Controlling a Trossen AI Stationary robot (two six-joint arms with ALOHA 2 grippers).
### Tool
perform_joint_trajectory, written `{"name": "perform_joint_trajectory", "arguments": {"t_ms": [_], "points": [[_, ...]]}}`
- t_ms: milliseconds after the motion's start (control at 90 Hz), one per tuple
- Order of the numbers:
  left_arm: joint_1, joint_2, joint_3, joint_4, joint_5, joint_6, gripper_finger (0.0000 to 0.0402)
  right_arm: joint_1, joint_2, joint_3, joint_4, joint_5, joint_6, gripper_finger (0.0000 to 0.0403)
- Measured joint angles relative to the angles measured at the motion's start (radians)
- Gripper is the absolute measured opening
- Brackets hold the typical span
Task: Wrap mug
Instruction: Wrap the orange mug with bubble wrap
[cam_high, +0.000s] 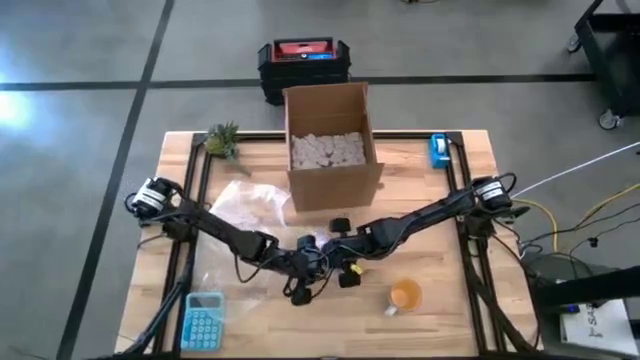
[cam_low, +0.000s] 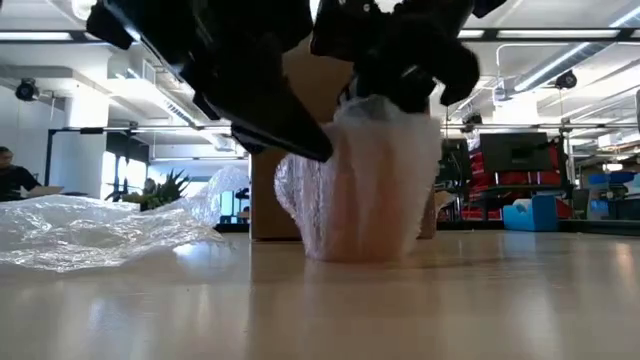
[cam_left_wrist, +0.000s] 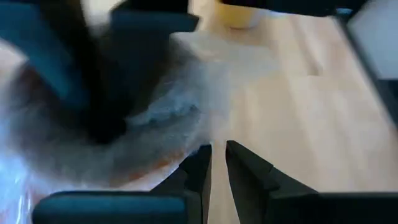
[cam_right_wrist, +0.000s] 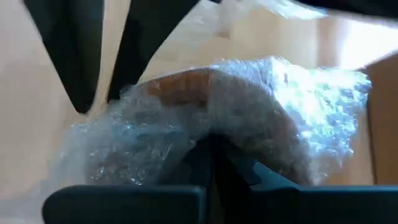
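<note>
Right gripper (cam_right_wrist: 211, 165) fingers pinched on the bubble wrap (cam_right_wrist: 249, 106) around the mug (cam_low: 365, 190). Left gripper (cam_left_wrist: 217, 165) fingers narrow, holding nothing, beside it. Low view shows the bundle upright on the counter (cam_low: 450, 300); overhead the arms hide it. Second orange mug (cam_high: 405, 295) nearby.

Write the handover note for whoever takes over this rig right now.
Left gripper: nearly shut, empty, beside the bundle at table centre.
Right gripper: shut on the bubble wrap around the mug.
Done: the mug stands upright on the table, largely covered in wrap.
Elsewhere: spare bubble wrap sheet lies left of the cardboard box; a second, orange mug sits unwrapped near the front.
Left: finish and secure the wrap.
</note>
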Motion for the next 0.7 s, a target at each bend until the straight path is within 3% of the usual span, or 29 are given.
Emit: {"name": "perform_joint_trajectory", "arguments": {"t_ms": [78,222,500,700], "points": [[0.001,-0.015,0.025,-0.05,0.068,-0.011,0.0036,0.001,0.0,0.0,0.004,-0.004,-0.029,0.0002],[0.002,-0.066,0.086,-0.208,0.07,-0.005,0.0036,0.001,0.0,0.001,0.006,-0.004,-0.067,0.0002],[0.003,-0.128,0.069,-0.418,-0.285,-0.02,0.0036,0.001,0.0,0.002,0.01,-0.003,-0.106,0.0002],[0.001,-0.117,0.011,-0.41,-0.337,-0.032,0.0036,0.002,0.0,0.002,0.014,-0.002,-0.106,0.0002]]}}
